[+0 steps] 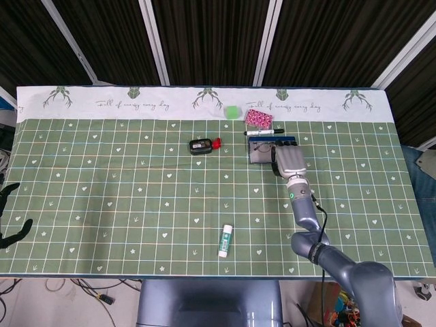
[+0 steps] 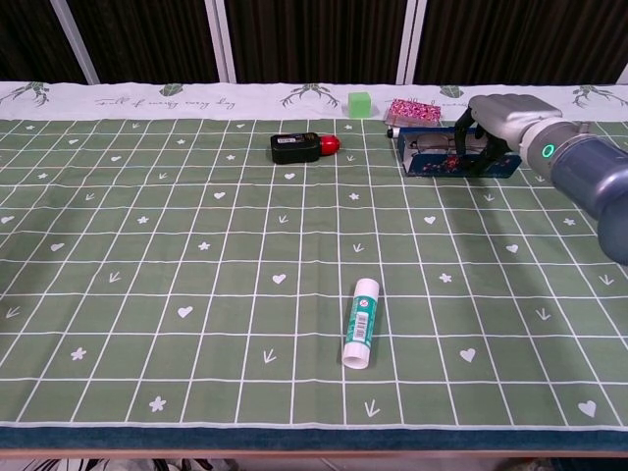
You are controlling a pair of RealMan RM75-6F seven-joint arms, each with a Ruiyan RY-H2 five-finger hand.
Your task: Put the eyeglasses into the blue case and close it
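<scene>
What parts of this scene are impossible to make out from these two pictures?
- Eyeglasses: partly behind the right hand in chest view; head view too small.
- Blue case: whether the lid is closing, unclear.
- Left hand: cut by head view's left edge.
- Small black device: too small to identify.
</scene>
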